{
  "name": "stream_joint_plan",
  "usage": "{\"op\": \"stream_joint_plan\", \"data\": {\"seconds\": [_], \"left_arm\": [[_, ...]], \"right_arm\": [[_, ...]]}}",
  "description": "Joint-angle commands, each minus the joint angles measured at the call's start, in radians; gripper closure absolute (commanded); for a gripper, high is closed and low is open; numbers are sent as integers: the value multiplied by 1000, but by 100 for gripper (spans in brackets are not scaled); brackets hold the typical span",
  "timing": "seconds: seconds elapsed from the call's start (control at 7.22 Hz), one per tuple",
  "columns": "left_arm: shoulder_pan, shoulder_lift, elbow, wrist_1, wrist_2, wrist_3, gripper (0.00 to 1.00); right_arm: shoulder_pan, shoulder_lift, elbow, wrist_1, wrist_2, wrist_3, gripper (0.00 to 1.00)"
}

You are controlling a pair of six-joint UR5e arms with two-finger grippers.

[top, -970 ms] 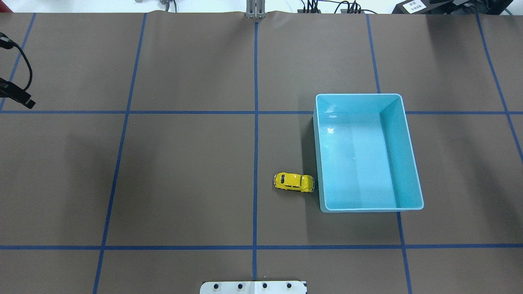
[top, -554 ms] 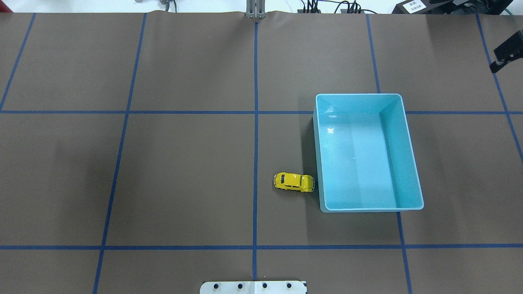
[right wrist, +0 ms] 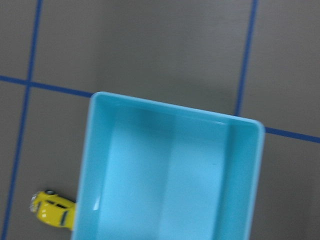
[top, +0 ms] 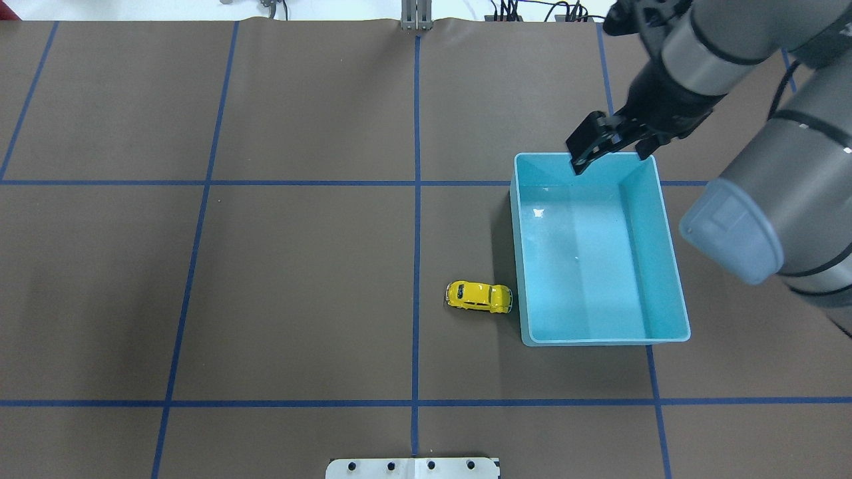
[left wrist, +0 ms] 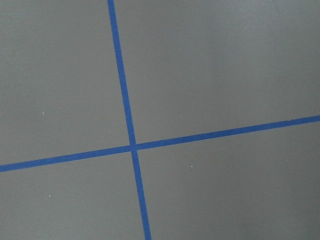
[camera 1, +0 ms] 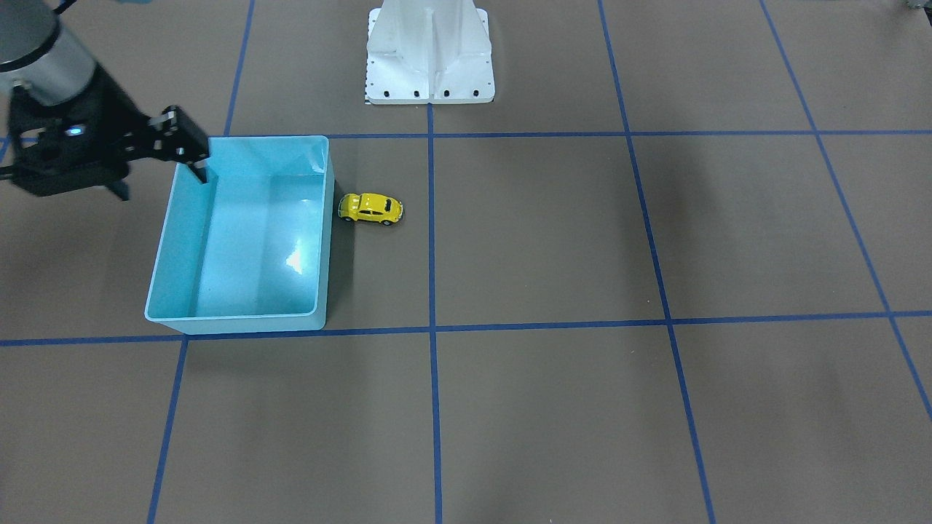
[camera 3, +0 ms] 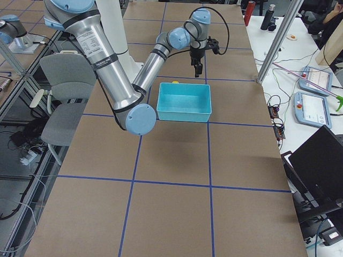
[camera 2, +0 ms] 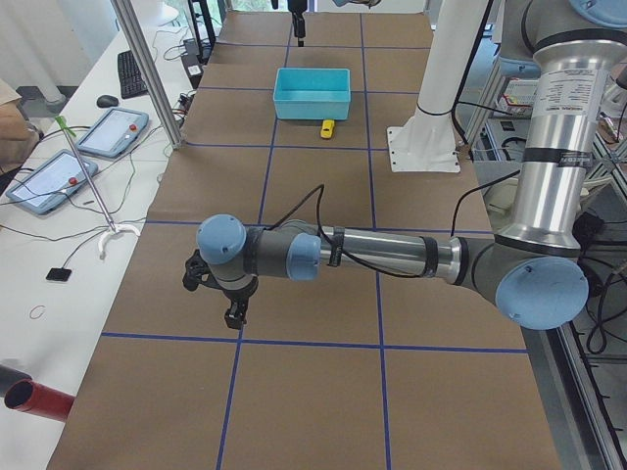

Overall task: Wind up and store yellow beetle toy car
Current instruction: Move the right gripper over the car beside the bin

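1. The yellow toy car is seen standing on its wheels on the brown desk, outside the bin.
2. In the overhead view, the toy car is placed at about 8 o'clock from the middle of the light-blue bin. It is set just beside the bin's 9 o'clock wall, close to the near corner. Whether car and wall touch cannot be told.
3. The car's length is laid along the 9-to-3 o'clock line, with one end turned toward that wall.
4. The right pincer is held above the bin's 12 o'clock rim, pointed downward, with its fingers spread wide apart.
5. The right pincer is kept well apart from the toy car, which is seen at the lower left edge of the right wrist view.
6. The left pincer is shown only in the side view from the desk's left end. It is held high over the desk, far out toward 9 o'clock from the bin. Whether it is open or closed cannot be told.
7. Only a crossing of blue tape lines on the desk is shown by the left wrist camera.
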Motion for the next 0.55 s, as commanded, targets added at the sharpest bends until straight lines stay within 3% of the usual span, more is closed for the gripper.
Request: {"op": "stream_joint_plan", "data": {"seconds": [0.0,0.14,0.42], "left_arm": [[-17,16,-5,-2,56,13,0],[-17,13,-8,-2,59,7,0],[-17,45,-23,-10,84,6,0]], "right_arm": [[-184,21,21,69,-146,-248,0],[-258,9,-4,78,-262,-463,0],[-298,12,-103,213,-314,-717,0]]}}
